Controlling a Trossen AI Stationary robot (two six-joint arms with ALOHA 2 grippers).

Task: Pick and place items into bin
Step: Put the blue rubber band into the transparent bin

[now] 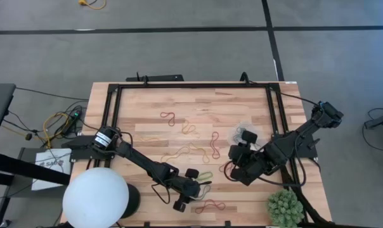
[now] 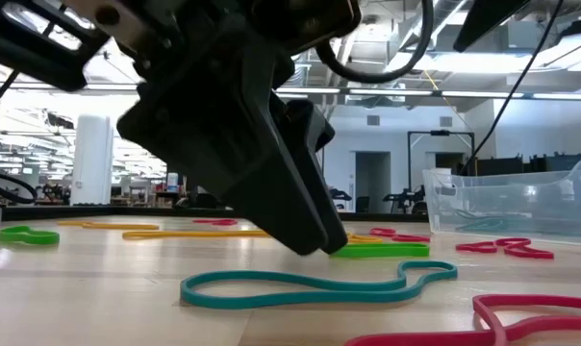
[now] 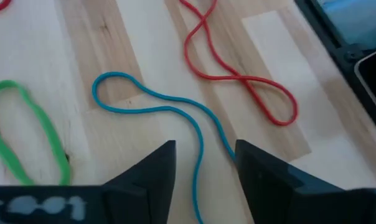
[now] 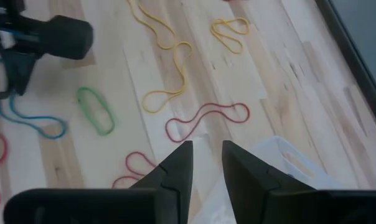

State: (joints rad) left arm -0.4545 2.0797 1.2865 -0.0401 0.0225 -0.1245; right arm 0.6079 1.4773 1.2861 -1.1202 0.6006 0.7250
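Left gripper sits low over the front of the table, fingers parted to a narrow gap, nothing between them. The blue band runs straight through that gap, lying flat on the wood. In the low view the same band lies as a long wavy loop just in front of the gripper body.

Right gripper hangs beside the bin, fingers almost closed and empty. The bin, clear plastic, stands on the right half of the table, well apart from the left gripper.

Other bands nearby: a red figure-eight beside the blue one, a green loop on its other side, and yellow ones farther up the table, with a red one between them and the bin.

Handling judgement: the band is very light, limp and thin, and hugs the surface. It will likely slip out of a loose pinch or stretch and snap back if dragged. Best hold looks like the straight run now between the fingers, tips pressed to the wood before closing. Lift should be slow, since the dangling loop could catch the neighbouring red band
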